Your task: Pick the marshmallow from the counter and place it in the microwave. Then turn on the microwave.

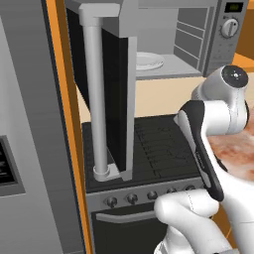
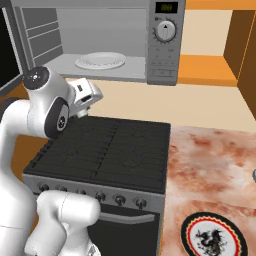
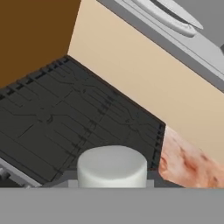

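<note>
The marshmallow (image 3: 112,167), a stubby off-white cylinder, sits at the bottom of the hand view, and my gripper (image 3: 112,183) is shut on it. In the right base view my gripper (image 2: 81,111) hangs above the back left of the stovetop, below the microwave (image 2: 164,50). The microwave's door (image 1: 110,94) is swung wide open. A round white plate (image 2: 100,61) lies inside. Its dial (image 2: 165,31) and display (image 2: 166,7) are on the right panel. The mottled counter (image 2: 215,160) lies to the right of the stove.
A black stovetop (image 2: 105,150) with grates lies under the hand, with a row of knobs (image 2: 120,199) on its front. A round plate with a red and black pattern (image 2: 212,236) rests on the near counter. A grey fridge (image 1: 25,149) stands at the left.
</note>
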